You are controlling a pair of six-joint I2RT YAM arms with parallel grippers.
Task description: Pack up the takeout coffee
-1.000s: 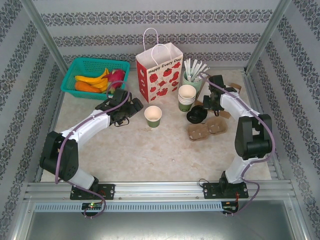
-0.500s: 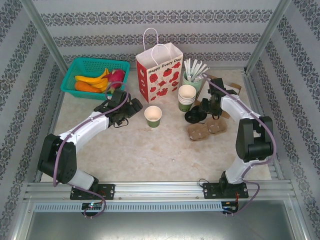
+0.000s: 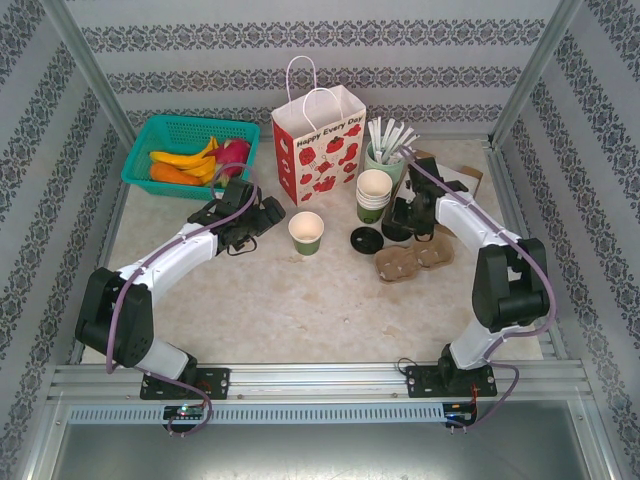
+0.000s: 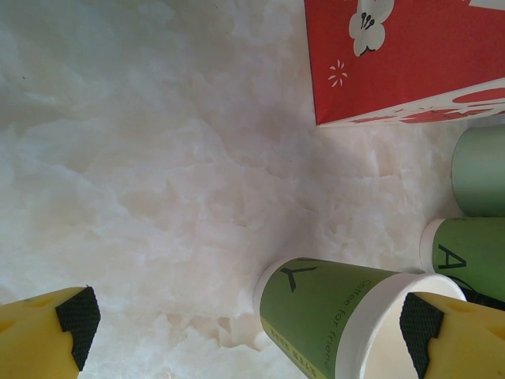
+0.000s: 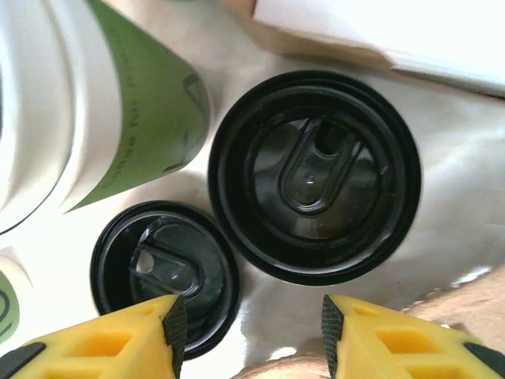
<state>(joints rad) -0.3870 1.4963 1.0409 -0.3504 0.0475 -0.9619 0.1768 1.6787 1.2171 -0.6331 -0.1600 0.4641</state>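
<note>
The takeout coffee cup (image 3: 306, 233) is a small dark green paper cup standing upright and open-topped at the table's middle. My left gripper (image 3: 262, 215) is open just left of it; in the left wrist view the cup (image 4: 339, 316) sits close to the right fingertip (image 4: 422, 324). A black lid (image 3: 366, 240) lies loose on the table right of the cup. My right gripper (image 3: 400, 222) hovers open with nothing between its fingers. The right wrist view has the gripper (image 5: 248, 332) above that lid (image 5: 164, 272) and a second black lid (image 5: 314, 174).
The red-and-white paper bag (image 3: 320, 140) stands behind the cup. A stack of cream cups (image 3: 373, 193) and a pale green holder of white sticks (image 3: 385, 150) are right of it. A cardboard cup carrier (image 3: 413, 260) lies in front. A teal basket (image 3: 190, 150) sits at the back left.
My right gripper has opened and let go of a black lid, which now lies on the table further left. The left arm shifted only slightly.
</note>
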